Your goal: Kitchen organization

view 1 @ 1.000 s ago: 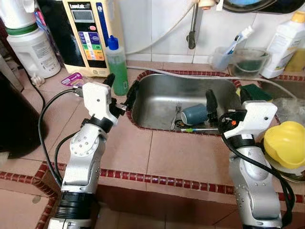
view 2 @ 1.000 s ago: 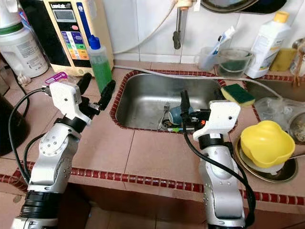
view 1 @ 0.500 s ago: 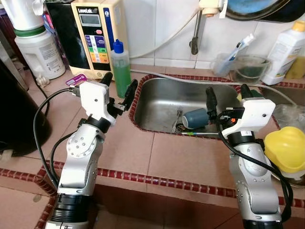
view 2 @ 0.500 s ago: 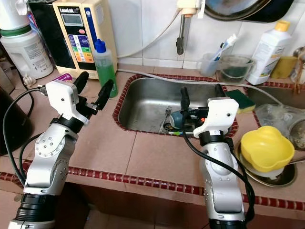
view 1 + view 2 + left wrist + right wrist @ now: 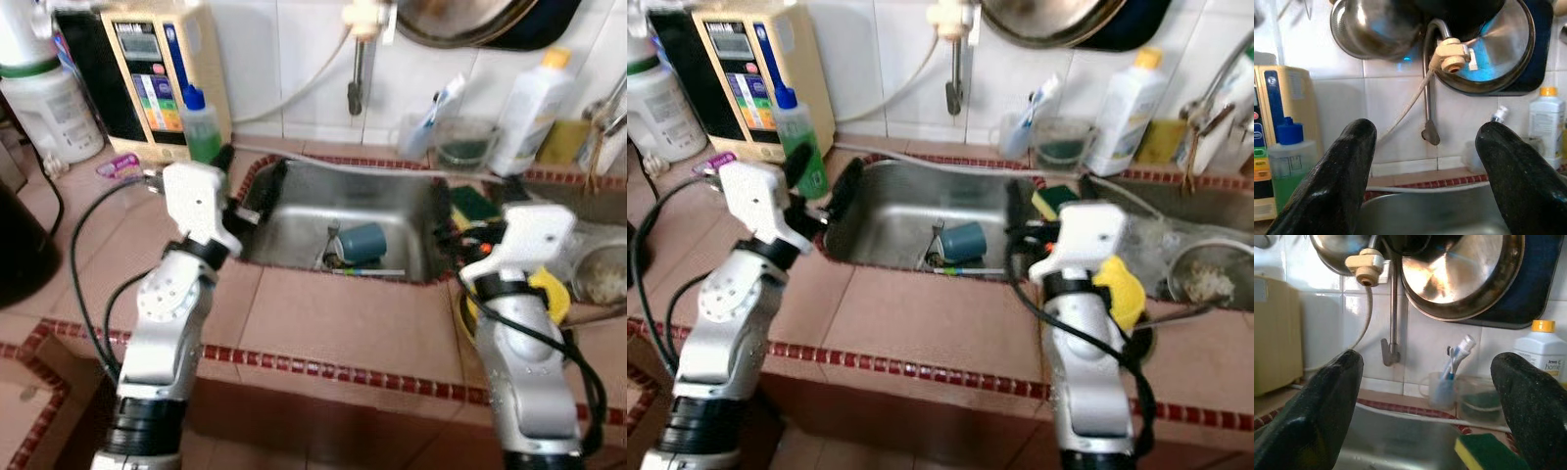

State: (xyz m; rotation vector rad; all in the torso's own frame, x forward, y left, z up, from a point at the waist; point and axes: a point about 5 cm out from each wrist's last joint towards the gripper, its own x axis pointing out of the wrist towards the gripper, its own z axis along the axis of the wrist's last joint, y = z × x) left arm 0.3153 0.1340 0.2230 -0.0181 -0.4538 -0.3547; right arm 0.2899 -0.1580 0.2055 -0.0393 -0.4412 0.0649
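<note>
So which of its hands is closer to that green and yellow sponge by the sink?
The right. The right gripper hovers open right next to the sponge at the sink's right rim; the left gripper, also open, sits across the basin by the green soap bottle.

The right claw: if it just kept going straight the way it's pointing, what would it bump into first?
Probably the toothbrush cup by the tiled wall. The green-and-yellow sponge on the sink's far rim lies low between the open right claw's fingers. The claw would pass above that; depth is hard to judge.
</note>
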